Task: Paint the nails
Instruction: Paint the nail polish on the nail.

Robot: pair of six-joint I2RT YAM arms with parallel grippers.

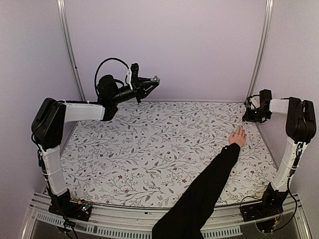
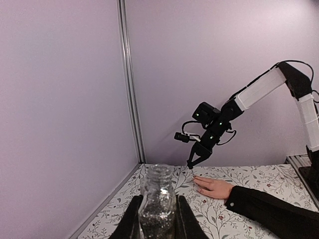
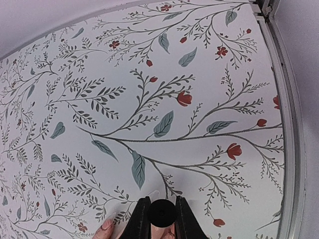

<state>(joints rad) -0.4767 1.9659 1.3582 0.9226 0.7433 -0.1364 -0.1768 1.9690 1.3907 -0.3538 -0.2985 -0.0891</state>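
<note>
Closest in, the left jaws are clenched on a small glass bottle (image 2: 158, 201) of glittery polish, held upright between them and high off the worktop (image 3: 199, 74). Its mouth is uncovered, so the opening step looks done. The right jaws are clenched on a round black cap (image 3: 160, 214). From the left wrist view a thin tip points down from them, which I take to be the brush, though it is too small to be sure. Directly beneath the right jaws lies the person's hand (image 2: 213, 187), flat on the worktop with the fingers pointing away from the black sleeve (image 1: 209, 184). One of the nails (image 3: 106, 223) shows just left of and below the jaws in the right wrist view. It looks pale and bare, but at this size I cannot say whether any coat is on it, and the other nails are hidden under the cap or too small to judge. The bottle and left jaws sit well apart from the hand, on the far side of the worktop from the right jaws. As I judge it, the setup is finished and the brush is poised at the fingertips. The painting itself is at its start or very early, with most or all nails left to do, and the cap not yet returned.
</note>
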